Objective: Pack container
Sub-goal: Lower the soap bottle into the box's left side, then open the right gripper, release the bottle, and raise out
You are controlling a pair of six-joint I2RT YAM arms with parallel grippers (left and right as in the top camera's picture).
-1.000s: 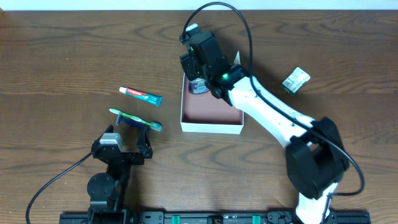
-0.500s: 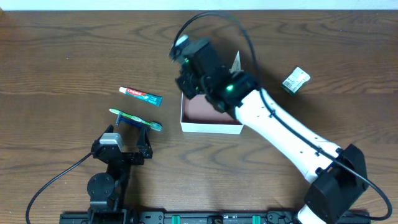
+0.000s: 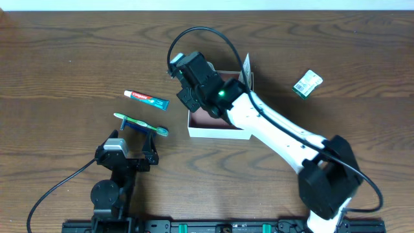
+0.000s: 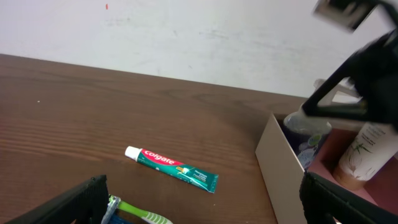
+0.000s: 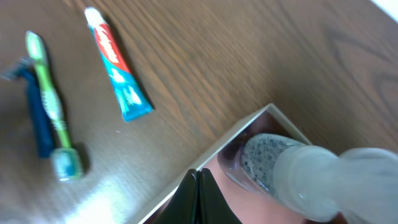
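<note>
The container (image 3: 213, 132) is a shallow white-walled box with a pink-brown inside, at the table's middle. It holds a clear capped bottle (image 5: 311, 174) and a white bottle (image 4: 364, 149). My right gripper (image 5: 198, 180) is shut and empty, its tips over the container's left wall (image 5: 236, 134); in the overhead view it (image 3: 184, 97) hangs at the box's left back corner. A Colgate toothpaste tube (image 3: 146, 98) and a green toothbrush (image 3: 141, 123) beside a blue razor (image 5: 37, 118) lie left of the box. My left gripper (image 4: 199, 214) is open near the front, by the toothbrush.
A small green packet (image 3: 307, 83) lies to the right of the container. The right arm stretches across the box from the front right. A black cable arcs above it. A light wall stands behind the table in the left wrist view.
My right gripper has come forward, from over the back of the container to over its left wall. The left arm and the loose toiletries have not moved.
</note>
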